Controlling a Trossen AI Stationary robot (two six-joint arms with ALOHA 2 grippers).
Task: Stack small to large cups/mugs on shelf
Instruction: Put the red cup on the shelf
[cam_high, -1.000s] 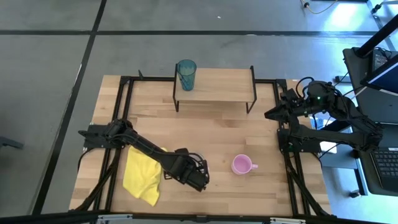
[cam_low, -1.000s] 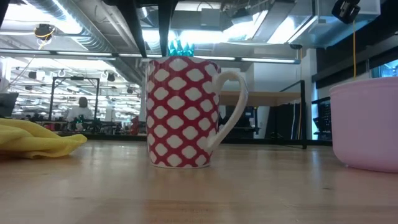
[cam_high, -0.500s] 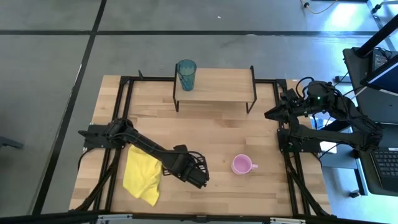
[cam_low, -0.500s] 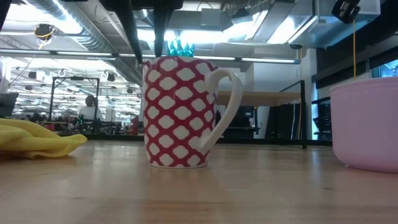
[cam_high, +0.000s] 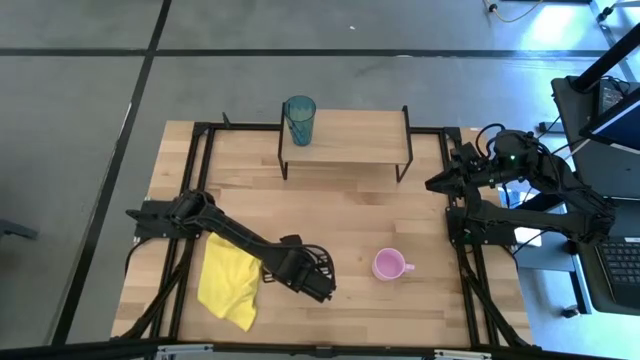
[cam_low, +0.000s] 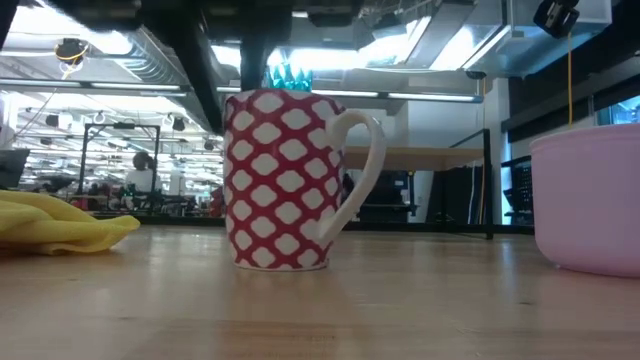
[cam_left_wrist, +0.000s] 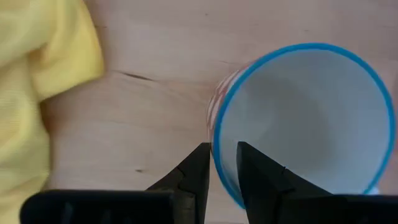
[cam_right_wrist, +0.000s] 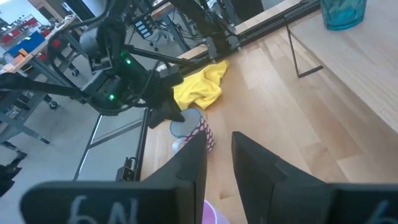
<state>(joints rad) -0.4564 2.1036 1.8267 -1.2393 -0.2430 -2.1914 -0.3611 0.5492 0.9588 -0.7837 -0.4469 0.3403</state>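
My left tool (cam_left_wrist: 222, 169) is slightly open astride the rim of the red-and-white patterned mug (cam_low: 285, 180), one finger (cam_left_wrist: 198, 168) outside the wall and the other inside the blue-edged mouth. The mug is standing upright on the table (cam_high: 350, 215), directly under that tool, its handle turned away from the yellow cloth (cam_high: 229, 281) that is lying just beside the tool on the arm's side. The pink mug (cam_high: 389, 265) is sitting a short way off on the tool's other side, apart from it, handle pointing outward. Well beyond the tool, across the table, the shelf (cam_high: 345, 140) is carrying the teal tumbler (cam_high: 299, 120) at its left end. My right tool (cam_high: 437, 184) is waiting at the table's right edge, near the shelf's right legs, its fingers (cam_right_wrist: 189, 165) standing slightly apart with nothing between them.
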